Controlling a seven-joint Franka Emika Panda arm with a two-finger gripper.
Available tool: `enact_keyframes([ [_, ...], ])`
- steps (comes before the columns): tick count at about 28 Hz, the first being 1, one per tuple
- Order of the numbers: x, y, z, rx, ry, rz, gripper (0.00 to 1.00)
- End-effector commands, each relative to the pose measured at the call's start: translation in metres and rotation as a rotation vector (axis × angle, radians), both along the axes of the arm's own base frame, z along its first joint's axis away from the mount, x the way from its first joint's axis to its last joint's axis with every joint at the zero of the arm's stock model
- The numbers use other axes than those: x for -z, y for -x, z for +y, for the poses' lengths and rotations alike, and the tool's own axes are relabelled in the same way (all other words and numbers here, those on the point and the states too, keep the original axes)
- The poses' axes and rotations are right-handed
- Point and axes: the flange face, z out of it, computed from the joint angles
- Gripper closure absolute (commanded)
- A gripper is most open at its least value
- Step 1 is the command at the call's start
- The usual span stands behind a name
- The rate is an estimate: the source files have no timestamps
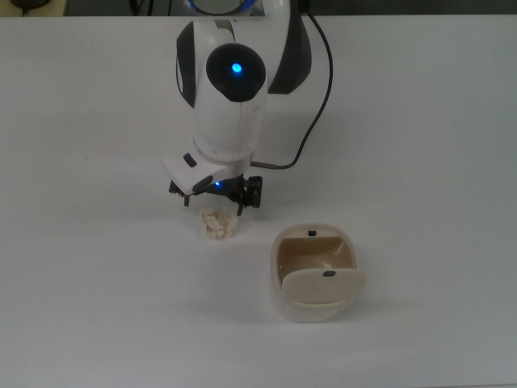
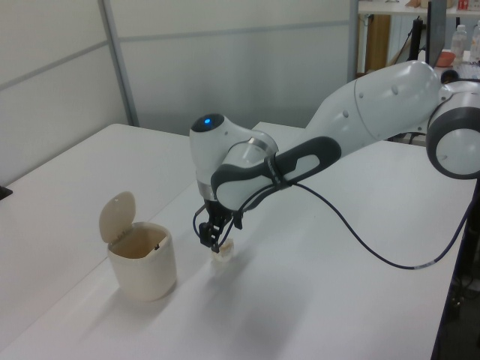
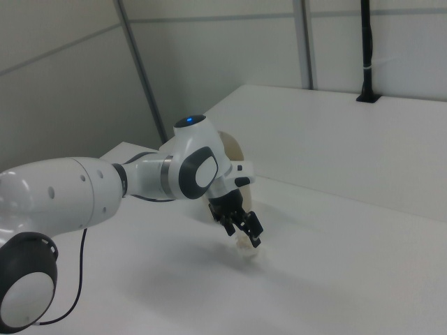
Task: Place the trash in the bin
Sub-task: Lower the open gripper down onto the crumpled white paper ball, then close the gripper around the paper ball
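Lying on the white counter (image 1: 97, 307) is the trash (image 1: 216, 224), a small lumpy ball of cream paper. It sits loose and has not been lifted. In the top view it is just to the left of the bin (image 1: 316, 275) and a little higher up, with a strip of bare counter between them. In the left view the trash (image 2: 221, 255) is on the bin's (image 2: 142, 260) right instead.

The bin stands upright. Its flap lid (image 1: 323, 284) is tipped open, so the tan inside shows and the way in is clear.

The gripper (image 1: 214, 202) hangs right over the trash, pointing down. Its two black fingers (image 1: 253, 193) stand apart, one on each side of the paper in the top view, so it is open and holds nothing. In the left view the gripper (image 2: 214, 238) tips are just above the paper, maybe touching its top; I cannot tell which. The right view shows the gripper (image 3: 241, 229) low over the trash (image 3: 250, 250) too.

The trash lies straight below the gripper, between the fingers, so the next move looks like a short drop down and then a squeeze. The ball is lumpy with no clear long side, so I think it does not matter much which way the fingers turn. After that the paper would go across to the open bin, which is near.

The big white arm (image 1: 234, 97) reaches in from the top view's upper edge, with a black cable (image 1: 319, 105) looping beside it.
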Motion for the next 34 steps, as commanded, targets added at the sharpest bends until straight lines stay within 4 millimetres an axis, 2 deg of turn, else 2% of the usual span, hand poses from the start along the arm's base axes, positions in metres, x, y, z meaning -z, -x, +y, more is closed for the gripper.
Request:
enact_keyframes([
  [1,0.019,-0.001,0.017,-0.008,0.028,-0.004,0.0],
  [8,0.035,-0.002,0.018,0.01,0.059,0.0,0.0],
  [15,0.034,-0.007,0.015,0.035,0.065,-0.052,0.0],
  [21,0.04,-0.008,0.013,0.034,0.076,-0.047,0.12],
  [22,0.041,-0.008,0.013,0.032,0.08,-0.047,0.16],
  [23,0.041,-0.007,0.013,0.027,0.086,-0.046,0.27],
  [28,0.041,-0.007,0.013,0.024,0.09,-0.047,0.7],
  [29,0.041,-0.007,0.014,0.022,0.09,-0.047,0.84],
  [32,0.04,-0.007,0.014,0.023,0.089,-0.048,0.99],
  [34,0.039,-0.008,0.013,0.025,0.09,-0.05,1.0],
])
